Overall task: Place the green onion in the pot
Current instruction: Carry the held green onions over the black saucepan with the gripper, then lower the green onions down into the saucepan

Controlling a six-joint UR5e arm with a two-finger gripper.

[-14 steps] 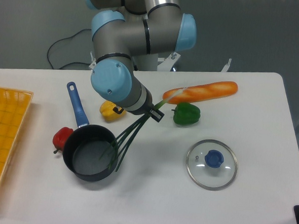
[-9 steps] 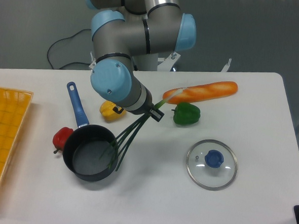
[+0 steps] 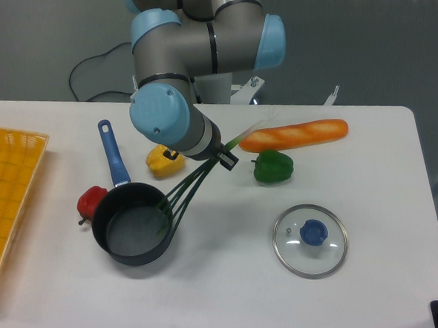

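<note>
The green onion hangs slanted in the air, its pale end up near the bread and its dark green leaves trailing down over the right rim of the pot. My gripper is shut on the stalk's middle, mostly hidden behind the arm's wrist. The pot is a black saucepan with a grey inside and a blue handle pointing to the upper left; it stands on the white table, left of centre. The leaf tips reach just inside the pot.
A yellow pepper and a red pepper lie by the pot. A green bell pepper and a long bread loaf lie to the right. The glass lid with a blue knob rests front right. A yellow basket fills the left edge.
The arm has shifted slightly left and back, carrying the green onion with it; its leaves have swung left so their tips now hang inside the pot's rim.
</note>
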